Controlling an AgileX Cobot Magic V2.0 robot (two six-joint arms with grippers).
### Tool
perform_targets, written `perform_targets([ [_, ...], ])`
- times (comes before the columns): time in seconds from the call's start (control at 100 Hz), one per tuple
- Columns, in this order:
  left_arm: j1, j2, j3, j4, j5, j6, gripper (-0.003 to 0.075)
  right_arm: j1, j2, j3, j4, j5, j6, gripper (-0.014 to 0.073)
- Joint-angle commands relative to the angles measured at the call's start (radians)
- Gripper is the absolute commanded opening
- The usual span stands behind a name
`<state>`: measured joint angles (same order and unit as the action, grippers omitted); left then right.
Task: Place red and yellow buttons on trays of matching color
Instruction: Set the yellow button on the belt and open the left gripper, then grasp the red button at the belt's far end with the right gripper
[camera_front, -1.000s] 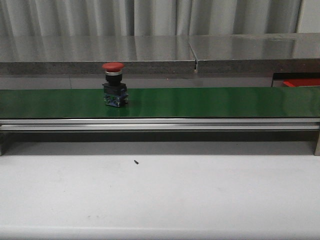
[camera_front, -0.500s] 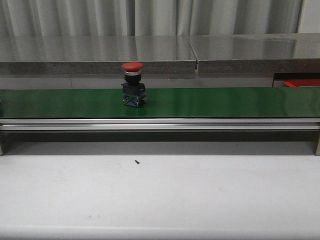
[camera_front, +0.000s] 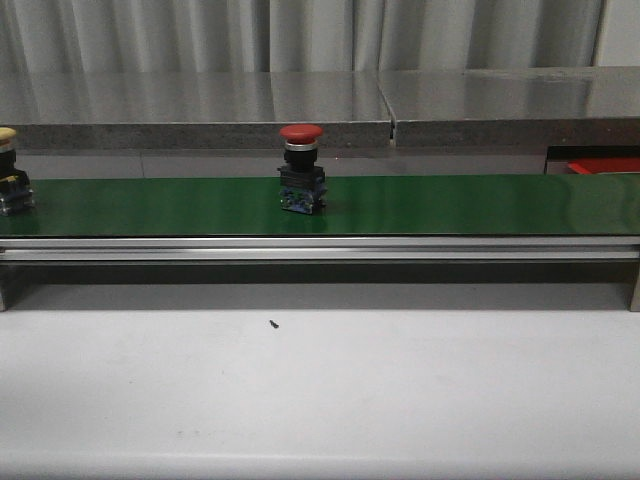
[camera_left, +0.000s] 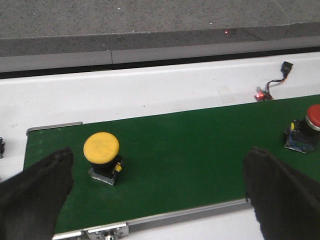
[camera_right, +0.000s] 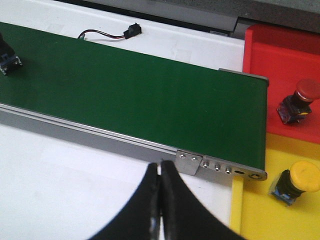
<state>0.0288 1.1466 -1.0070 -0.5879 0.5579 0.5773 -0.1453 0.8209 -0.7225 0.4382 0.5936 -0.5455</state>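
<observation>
A green belt (camera_front: 420, 205) crosses the white table (camera_front: 320, 390), carrying a red button (camera_front: 301, 168) mid-span and a yellow button (camera_left: 102, 156) at its start. The left end effector (camera_left: 155, 192) hangs spread above the yellow one (apparently poised for pickup); the right end effector (camera_right: 160, 200) is pressed together beside the trays.

the yellow button (camera_front: 8, 170) is cut by the front view's left edge; the red tray (camera_front: 603, 165) shows only a sliver there, and both arms stay outside that view.
</observation>
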Motion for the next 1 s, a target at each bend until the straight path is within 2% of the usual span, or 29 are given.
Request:
perform_targets([
  [0.0, -0.048, -0.132, 0.093, -0.036, -0.138, 0.005, 0.0627, 0.002, -0.003, -0.027, 0.018, -0.053, -0.006, -0.0098],
  [0.12, -0.079, -0.263, 0.247, -0.036, -0.205, 0.005, 0.0568, 0.002, -0.003, -0.027, 0.018, -0.053, -0.006, -0.0098],
  [0.24, -0.079, -0.375, 0.365, -0.036, -0.217, 0.005, 0.0454, 0.002, -0.003, -0.027, 0.018, -0.053, -0.006, -0.0098],
  [0.4, -0.079, -0.490, 0.468, -0.041, -0.217, 0.005, 0.0200, 0.002, -0.003, -0.027, 0.018, -0.053, -0.006, -0.0098],
  [0.5, -0.079, -0.525, 0.491, -0.054, -0.219, 0.005, 0.0015, 0.002, -0.003, -0.027, 0.018, -0.053, -0.006, -0.0098],
  [0.53, -0.079, -0.532, 0.494, -0.057, -0.221, 0.005, -0.0020, 0.002, -0.003, -0.027, 0.018, -0.054, -0.006, -0.0098],
  [0.77, -0.079, -0.532, 0.494, -0.058, -0.223, 0.005, -0.0019, 0.002, -0.003, -0.027, 0.062, -0.047, -0.006, -0.0097],
  [0.84, -0.079, -0.532, 0.494, -0.058, -0.223, 0.005, -0.0019, 0.002, -0.003, -0.027, 0.090, -0.020, -0.006, -0.0073],
  [0.89, -0.079, -0.532, 0.494, -0.058, -0.223, 0.005, -0.0019, 0.002, -0.003, -0.027, 0.105, 0.008, -0.006, -0.0013],
  [0.94, -0.079, -0.532, 0.494, -0.058, -0.223, 0.005, -0.0019, 0.002, -0.003, -0.027, 0.112, 0.040, -0.006, 0.0090],
  [0.99, -0.079, -0.532, 0.494, -0.058, -0.223, 0.005, -0.0019, 0.002, -0.003, -0.027, 0.114, 0.066, -0.006, 0.0259],
])
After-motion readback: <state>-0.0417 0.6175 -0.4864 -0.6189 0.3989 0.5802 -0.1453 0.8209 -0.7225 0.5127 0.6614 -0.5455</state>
